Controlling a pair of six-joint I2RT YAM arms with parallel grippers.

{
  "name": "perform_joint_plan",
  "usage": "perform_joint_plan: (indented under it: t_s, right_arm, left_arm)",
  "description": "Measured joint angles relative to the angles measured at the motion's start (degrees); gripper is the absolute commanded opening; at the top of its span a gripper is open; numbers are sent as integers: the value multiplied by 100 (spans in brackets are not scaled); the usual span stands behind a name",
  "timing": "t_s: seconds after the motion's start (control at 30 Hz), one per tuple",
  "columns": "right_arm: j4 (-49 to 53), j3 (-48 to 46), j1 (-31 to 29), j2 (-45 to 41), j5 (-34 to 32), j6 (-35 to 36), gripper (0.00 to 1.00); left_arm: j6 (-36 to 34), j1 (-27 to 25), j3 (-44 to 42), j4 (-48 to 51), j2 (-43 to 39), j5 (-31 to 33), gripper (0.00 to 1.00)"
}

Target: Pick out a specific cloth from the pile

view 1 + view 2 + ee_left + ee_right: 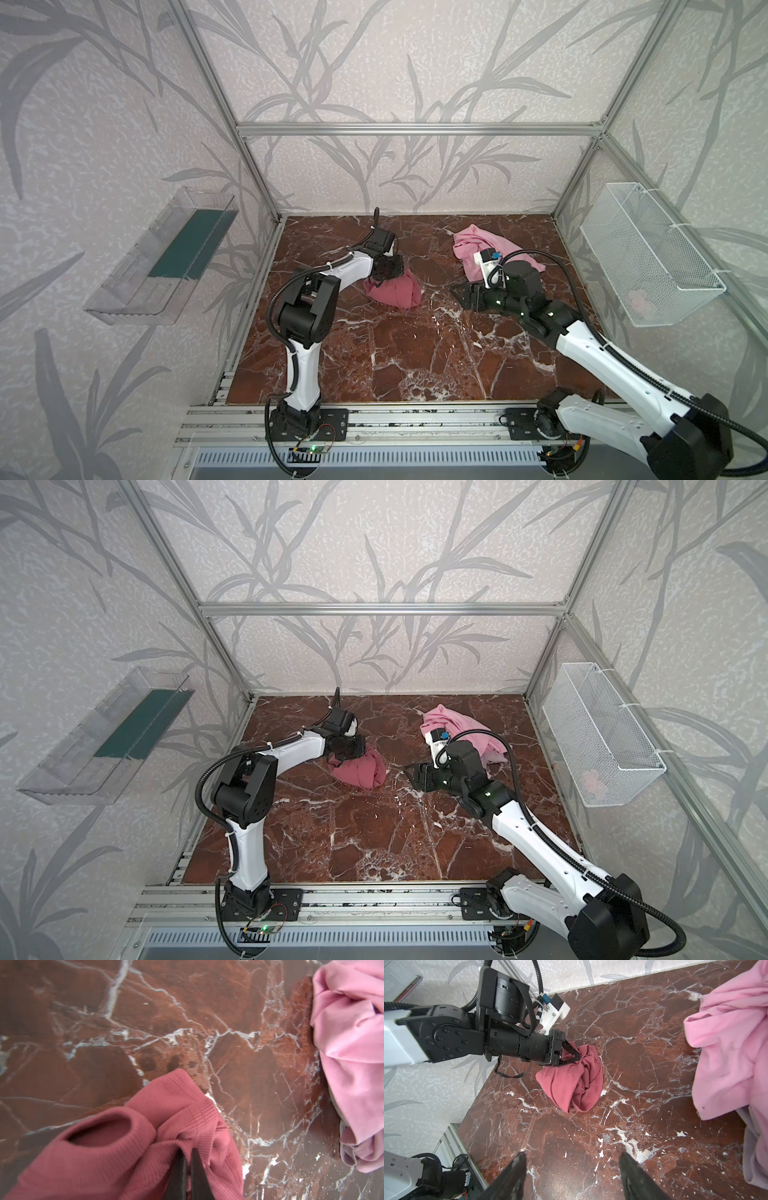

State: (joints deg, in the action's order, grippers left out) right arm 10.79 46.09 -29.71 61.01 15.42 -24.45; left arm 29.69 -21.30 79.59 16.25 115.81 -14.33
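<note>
Left arm folded at the elbow, wrist tipped down, left tool point(578, 1057) pinched tight on a fold of the cloth point(571, 1084). Right arm stretched forward and low, right tool point(572, 1154) spread wide, holding nothing.

On the table point(415, 357), the cloth point(397, 294) lies left of the pile point(473, 246) and nearer the front, well apart from it. The right gripper point(572, 1156) is right of the cloth, before the pile.
</note>
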Motion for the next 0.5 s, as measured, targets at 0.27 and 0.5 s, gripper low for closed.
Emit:
perform_joint_plan:
  t_s: [0.27, 0.5]
  right_arm:
    - [48, 0, 0, 0, 0, 0, 70]
    - [109, 0, 0, -37, 0, 0, 70]
  left_arm:
    - [203, 435, -378, -345, -59, -140, 0]
    - [201, 671, -785, -398, -402, -22, 8]
